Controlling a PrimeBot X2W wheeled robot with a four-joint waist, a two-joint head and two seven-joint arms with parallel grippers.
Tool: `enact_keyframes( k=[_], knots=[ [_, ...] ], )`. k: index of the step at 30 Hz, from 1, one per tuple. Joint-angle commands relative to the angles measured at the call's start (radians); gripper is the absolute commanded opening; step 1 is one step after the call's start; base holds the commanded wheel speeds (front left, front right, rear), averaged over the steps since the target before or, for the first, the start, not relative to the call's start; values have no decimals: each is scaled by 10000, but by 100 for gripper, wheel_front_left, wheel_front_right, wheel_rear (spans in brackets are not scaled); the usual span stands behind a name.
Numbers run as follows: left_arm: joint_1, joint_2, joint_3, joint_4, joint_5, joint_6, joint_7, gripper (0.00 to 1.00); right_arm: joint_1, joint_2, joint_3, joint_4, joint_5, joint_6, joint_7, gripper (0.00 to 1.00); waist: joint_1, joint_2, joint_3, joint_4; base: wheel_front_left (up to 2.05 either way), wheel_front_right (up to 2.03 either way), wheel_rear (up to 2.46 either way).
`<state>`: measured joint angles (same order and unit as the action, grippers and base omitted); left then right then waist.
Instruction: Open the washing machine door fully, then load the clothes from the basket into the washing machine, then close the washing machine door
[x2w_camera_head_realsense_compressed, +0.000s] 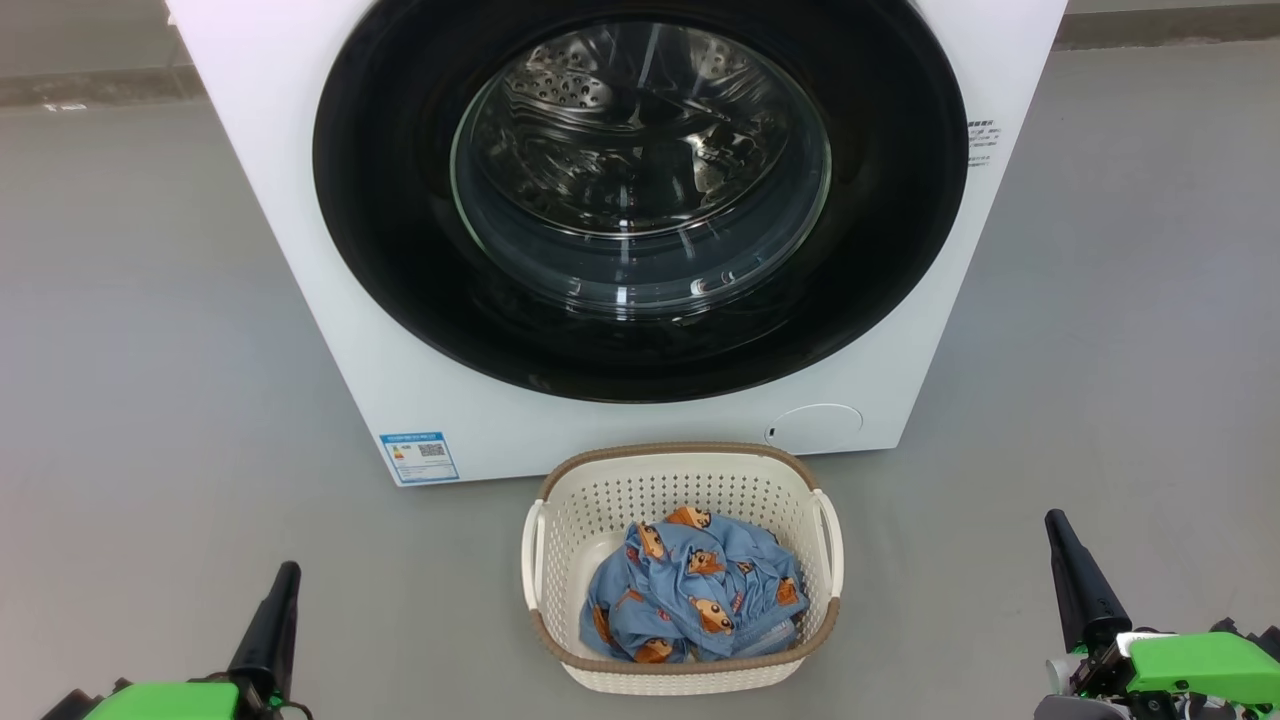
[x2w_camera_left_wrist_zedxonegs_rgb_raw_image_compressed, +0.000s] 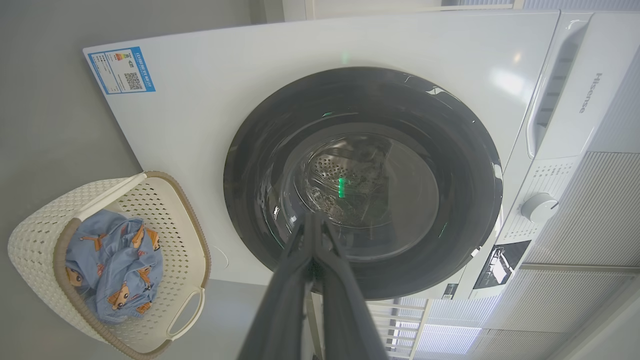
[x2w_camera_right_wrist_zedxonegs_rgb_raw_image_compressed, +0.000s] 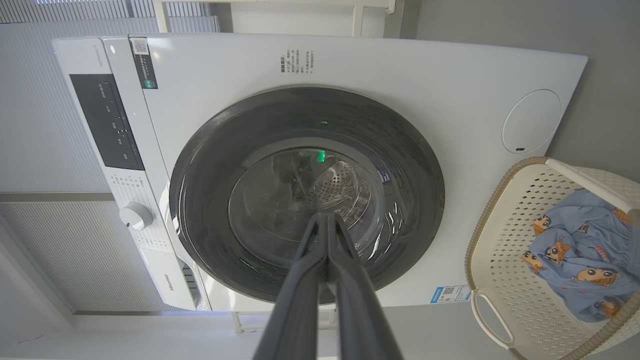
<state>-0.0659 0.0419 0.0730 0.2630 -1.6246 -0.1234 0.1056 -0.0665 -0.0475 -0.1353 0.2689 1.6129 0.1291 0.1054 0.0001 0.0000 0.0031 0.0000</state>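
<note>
The basket (x2w_camera_head_realsense_compressed: 680, 492) stands on the grey floor (x2w_camera_head_realsense_compressed: 130, 350) at the lower centre of the head view, just in front of the washing machine (x2w_camera_head_realsense_compressed: 600, 430) and apart from it. It is a cream perforated plastic basket with a brown rim and one loop handle on each short side. It contains the clothes (x2w_camera_head_realsense_compressed: 690, 590): a crumpled light blue garment with orange-brown cartoon animal prints, lying toward the near end of the basket and below the rim. Whether other garments lie beneath it cannot be determined. The washing machine occupies the upper centre of the head view; its body is white, with a blue label sticker (x2w_camera_head_realsense_compressed: 419, 457) at the lower left of the front panel and a round white cover (x2w_camera_head_realsense_compressed: 815, 427) at the lower right. The washing machine door (x2w_camera_head_realsense_compressed: 640, 170) is shut against the front panel. It has a wide glossy black rim and a bulging clear glass bowl, through which the perforated steel drum (x2w_camera_head_realsense_compressed: 560, 90) is visible. The left gripper (x2w_camera_head_realsense_compressed: 285, 580) sits at the lower left of the head view and the right gripper (x2w_camera_head_realsense_compressed: 1062, 545) at the lower right, both well apart from the basket and the door. Each has its two dark fingers pressed together and grips nothing.
</note>
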Motion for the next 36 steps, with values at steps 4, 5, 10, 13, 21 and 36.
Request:
enact_keyframes(
  k=[4,5,10,13,21,36],
  knots=[
    [-415,130,351,-185,113,-73,30,0,-413,-45,229,-243,-32,16,67,0,-1,0,0,0,0,0,0],
    [-415,130,352,-185,114,-73,31,0,-413,-45,229,-243,-32,16,67,0,-1,0,0,0,0,0,0],
    [-415,126,357,-185,118,-73,35,0,-413,-44,227,-243,-34,16,69,0,-1,0,0,0,0,0,0],
    [-415,124,360,-184,120,-73,37,0,-413,-43,226,-243,-34,16,70,0,-1,0,0,0,0,0,0],
    [-416,120,366,-184,125,-73,42,0,-413,-41,223,-243,-36,16,72,0,-1,0,0,0,0,0,0],
    [-417,112,377,-184,135,-73,51,0,-414,-38,219,-242,-40,16,75,0,-1,0,0,0,0,0,0]
  ],
)
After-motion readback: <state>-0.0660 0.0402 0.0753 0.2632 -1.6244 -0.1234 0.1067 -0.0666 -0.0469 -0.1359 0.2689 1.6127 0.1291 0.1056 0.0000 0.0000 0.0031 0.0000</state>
